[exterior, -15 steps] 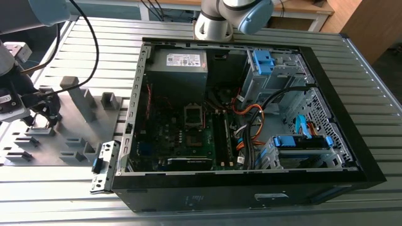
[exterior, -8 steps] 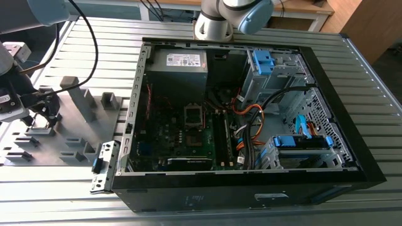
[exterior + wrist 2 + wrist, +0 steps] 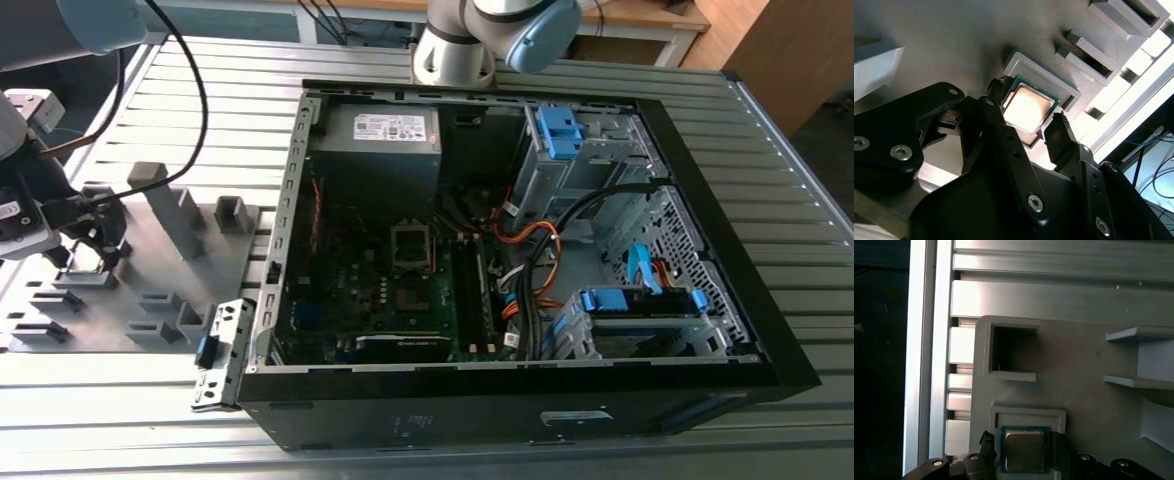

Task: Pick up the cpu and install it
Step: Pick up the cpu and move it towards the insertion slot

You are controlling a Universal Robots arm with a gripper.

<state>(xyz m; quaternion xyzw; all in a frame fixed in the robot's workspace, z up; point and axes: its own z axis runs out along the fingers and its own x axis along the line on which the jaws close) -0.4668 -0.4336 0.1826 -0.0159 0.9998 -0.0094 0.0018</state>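
The cpu [image 3: 1027, 106] is a small square chip with a silver top and a green rim. It sits between the two black fingers of my gripper [image 3: 1025, 116], just over a shallow grey holder pocket [image 3: 1054, 82]. The fingers are still open around opposite edges of the chip. The first wrist view shows the cpu [image 3: 1024, 450] with my gripper [image 3: 1023, 456] around it, by the pocket's frame [image 3: 1029, 413]. In the exterior view my gripper [image 3: 80, 248] hangs over the grey fixture plate [image 3: 160, 285] at the exterior view's left, well away from the motherboard's socket [image 3: 411, 245].
The open black computer case [image 3: 747, 330] lies on a slatted metal table [image 3: 400, 60], with a power supply [image 3: 380, 135], orange cables [image 3: 534, 250] and blue drive brackets [image 3: 558, 130] inside. Upright grey posts [image 3: 174, 215] stand on the fixture plate near my gripper. The arm's base [image 3: 467, 40] stands behind the case.
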